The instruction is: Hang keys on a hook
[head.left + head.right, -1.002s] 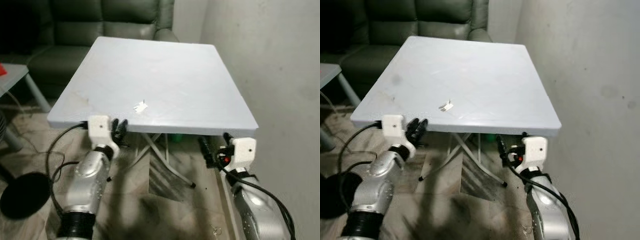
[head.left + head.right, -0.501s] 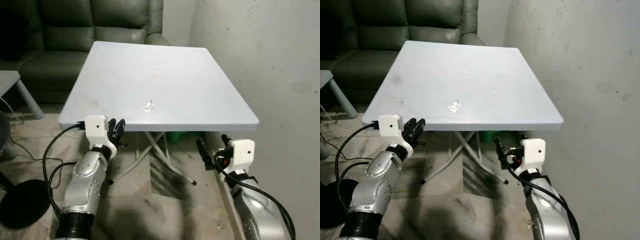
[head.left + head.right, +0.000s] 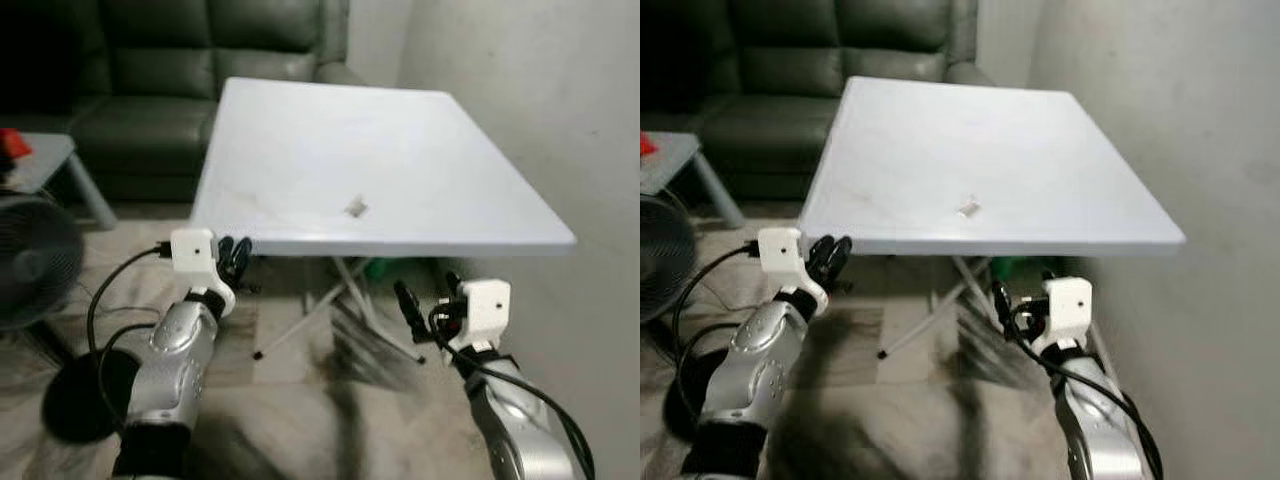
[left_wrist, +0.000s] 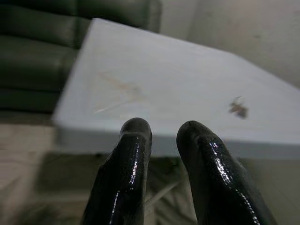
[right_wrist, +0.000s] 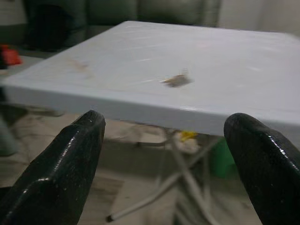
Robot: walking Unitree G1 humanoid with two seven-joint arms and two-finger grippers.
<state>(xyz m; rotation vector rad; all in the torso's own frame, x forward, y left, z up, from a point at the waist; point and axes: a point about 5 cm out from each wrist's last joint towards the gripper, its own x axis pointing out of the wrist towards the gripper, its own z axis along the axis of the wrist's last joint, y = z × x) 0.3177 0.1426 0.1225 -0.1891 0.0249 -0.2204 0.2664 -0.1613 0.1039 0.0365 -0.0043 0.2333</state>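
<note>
The keys [image 3: 355,208] are a small dark bunch lying on the white folding table [image 3: 330,130], near its front edge. They look blurred in the right wrist view [image 5: 176,80] and lie off to one side in the left wrist view [image 4: 239,108]. My left gripper [image 3: 235,258] hangs just in front of the table's front left corner, its fingers [image 4: 133,140] close together with nothing between them. My right gripper [image 3: 425,295] is in front of the right part of the table, with its fingers [image 5: 70,154] spread wide and nothing held.
A dark green sofa [image 3: 150,60] stands behind the table and a bare wall [image 3: 560,100] runs along the right. At the left are a fan [image 3: 35,265], a grey side table [image 3: 45,150] and a black round base [image 3: 85,395] on the floor. The table's crossed legs [image 3: 340,300] stand between my arms.
The camera has swung, so the table now sits further right and a fan has come into view at the left. Both arms have moved sideways with the camera and the keys lie where they were.
</note>
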